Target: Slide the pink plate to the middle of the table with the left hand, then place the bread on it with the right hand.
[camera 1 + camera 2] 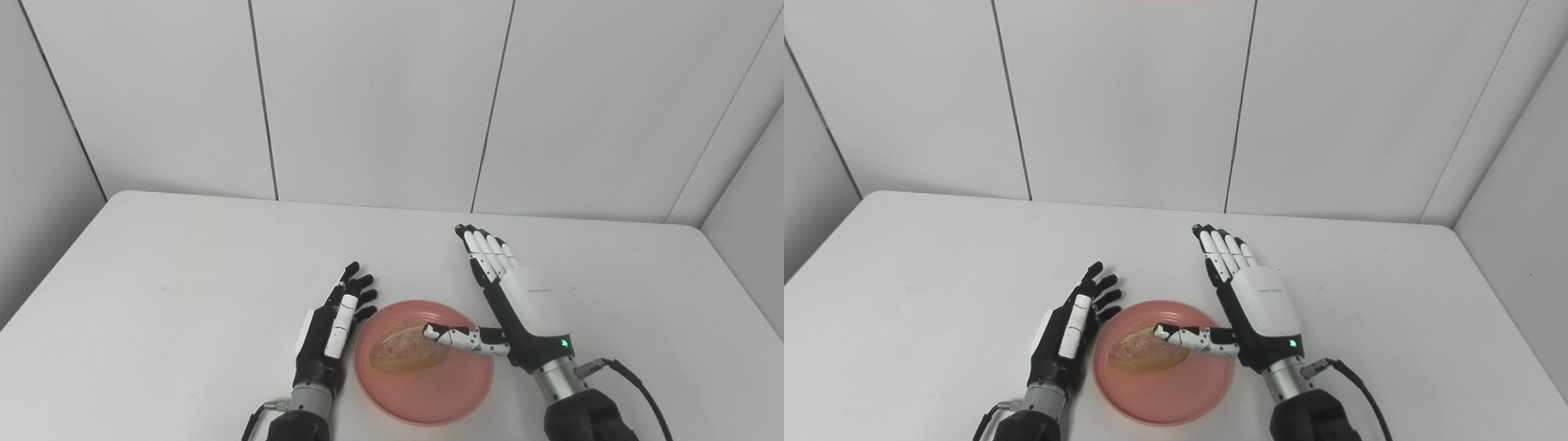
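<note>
Bread (407, 350) lies on the pink plate (429, 398) between both hands; right hand (520, 306) spread, thumb over it — released, seemingly; left hand (334, 327) spread beside the rim.

Ahead of both sets of fingers the bench (184, 257) lies bare right up to the wall panels (380, 104), and it is equally bare outward of each hand, toward the side edges. Between the hands the pink plate (429, 398) with the bread (407, 350) on it fills the gap: the left hand (331, 334) stands just beside its rim with fingers (361, 288) extended. The right hand (520, 306) stands at the opposite rim, its thumb reaching over the plate to the bread.
</note>
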Motion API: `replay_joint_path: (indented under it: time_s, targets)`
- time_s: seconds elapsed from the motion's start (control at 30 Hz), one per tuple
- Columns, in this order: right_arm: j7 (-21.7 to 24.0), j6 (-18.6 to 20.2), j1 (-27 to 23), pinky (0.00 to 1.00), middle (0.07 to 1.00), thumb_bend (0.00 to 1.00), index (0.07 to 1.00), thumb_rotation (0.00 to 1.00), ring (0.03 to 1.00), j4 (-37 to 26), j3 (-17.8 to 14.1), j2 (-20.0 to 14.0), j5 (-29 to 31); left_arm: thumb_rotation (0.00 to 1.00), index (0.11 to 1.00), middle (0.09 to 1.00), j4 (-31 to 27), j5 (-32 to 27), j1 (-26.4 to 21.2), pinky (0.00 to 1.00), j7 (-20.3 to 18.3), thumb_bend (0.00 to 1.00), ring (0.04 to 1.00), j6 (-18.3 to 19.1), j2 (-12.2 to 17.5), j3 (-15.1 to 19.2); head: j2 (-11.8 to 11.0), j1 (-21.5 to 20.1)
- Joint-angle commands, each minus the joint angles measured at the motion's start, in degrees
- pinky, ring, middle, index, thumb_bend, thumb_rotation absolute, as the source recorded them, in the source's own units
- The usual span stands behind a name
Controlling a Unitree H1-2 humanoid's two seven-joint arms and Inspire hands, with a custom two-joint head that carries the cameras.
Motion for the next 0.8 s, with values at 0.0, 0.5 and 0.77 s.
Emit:
replay_joint_path:
  time_s: [0.0,0.5,0.77]
  targets:
    - [-1.8,-2.3,-0.6,1.0,0.995,1.0,1.0,0.96,0.989,-0.2,-1.6,0.9,4.1,0.85,0.899,0.881,-0.4,1.7,-0.2,0.79,1.1,0.75,0.852,-3.8,-0.2,-0.4,0.1,-0.1]
    - [-1.2,-2.4,2.9,0.93,0.976,0.84,1.0,0.99,0.936,5.6,-12.1,12.3,36.5,0.95,0.997,1.0,1.6,9.4,0.1,1.0,4.2,0.7,1.0,-10.6,1.5,-1.8,0.9,-1.8]
    - [-1.2,2.2,3.7,1.0,0.983,0.9,1.0,1.0,0.955,5.2,-14.8,15.5,44.2,0.95,1.0,1.0,0.8,7.8,0.5,1.0,3.0,0.73,1.0,-9.0,1.5,-2.0,1.2,-2.2]
